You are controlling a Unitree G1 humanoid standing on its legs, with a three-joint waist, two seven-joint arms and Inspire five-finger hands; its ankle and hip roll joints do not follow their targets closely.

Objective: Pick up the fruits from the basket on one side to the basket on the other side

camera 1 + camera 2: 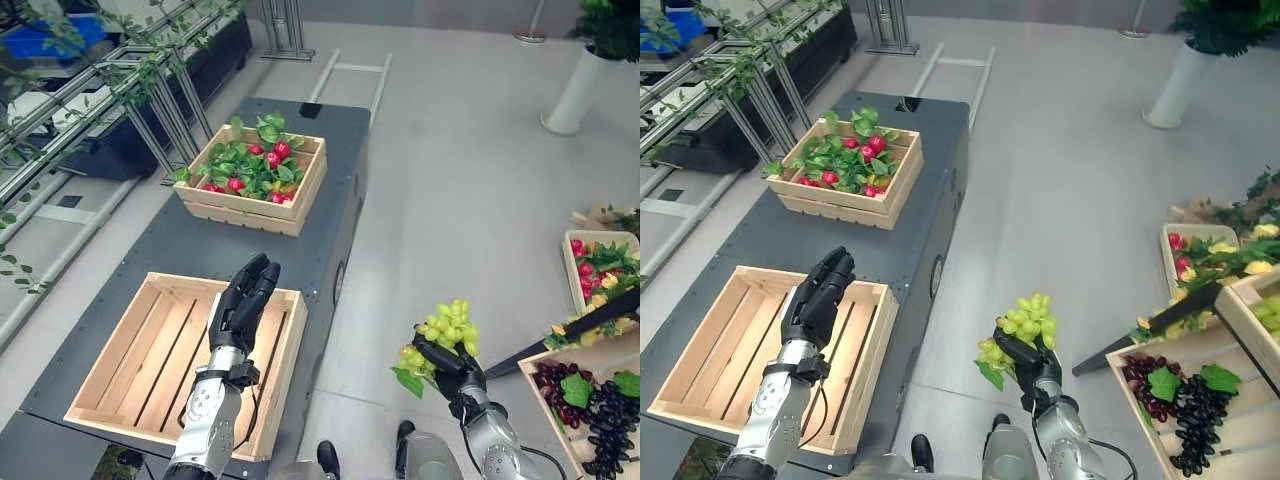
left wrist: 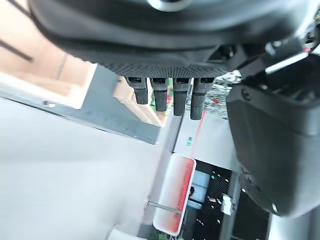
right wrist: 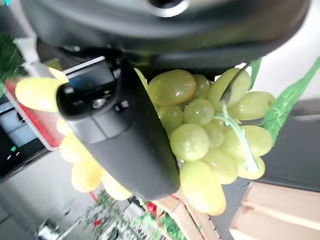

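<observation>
At lower right, the right robot hand [image 1: 452,372] clamps a green grape bunch [image 1: 442,334], light, soft, loosely jointed; best cradled underneath. The left robot hand [image 1: 240,300] hovers straight-fingered over the empty crate [image 1: 110,360].

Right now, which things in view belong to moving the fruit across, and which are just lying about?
Part of the job:
- green grapes, gripped in the right hand
- empty wooden crate under the open left hand
- crate of dark grapes at the right

Just lying about:
- crate of red fruit and leaves farther along the dark table
- white planter
</observation>
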